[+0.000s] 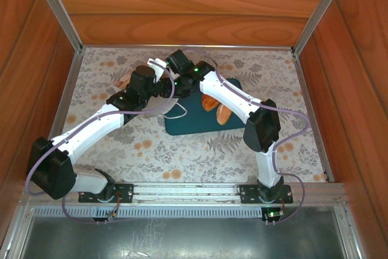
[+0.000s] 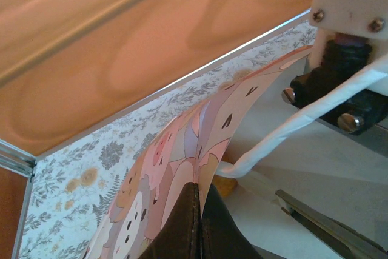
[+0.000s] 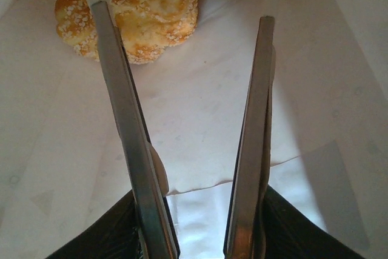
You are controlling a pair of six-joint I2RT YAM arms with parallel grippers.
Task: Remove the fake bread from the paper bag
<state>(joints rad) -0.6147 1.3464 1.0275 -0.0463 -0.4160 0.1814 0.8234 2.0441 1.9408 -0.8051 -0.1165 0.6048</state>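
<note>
Right claw point(image 3: 183, 13): spread apart deep inside the paper bag point(image 2: 182, 144), nothing between its fingers, tips aimed toward a round bun point(image 3: 130, 10) just ahead
Left claw point(image 2: 198, 210): pressed together on the paper bag's upper edge, pinching the wall, which I judge holds the mouth open
Progress: partly done, by my reading; two pieces of fake bread point(image 1: 210, 101) lie outside the paper bag and at least one is inside
Paper bag: white inside; the round bun, golden and speckled, lies flat on the paper, partly behind one finger of the right claw, not gripped; an orange sliver beyond it, deeper in the paper bag, may be another piece, too little shows to tell
Handle point(image 2: 273, 141): white loop running across the paper bag's mouth
Tray point(image 1: 182, 124): dark teal, on the table point(image 1: 151, 150) near the paper bag, to its right; the two pieces lie on it close together
Left to do: likely closing on the round bun, lifting it clear of the paper bag, then any pieces behind it
</note>
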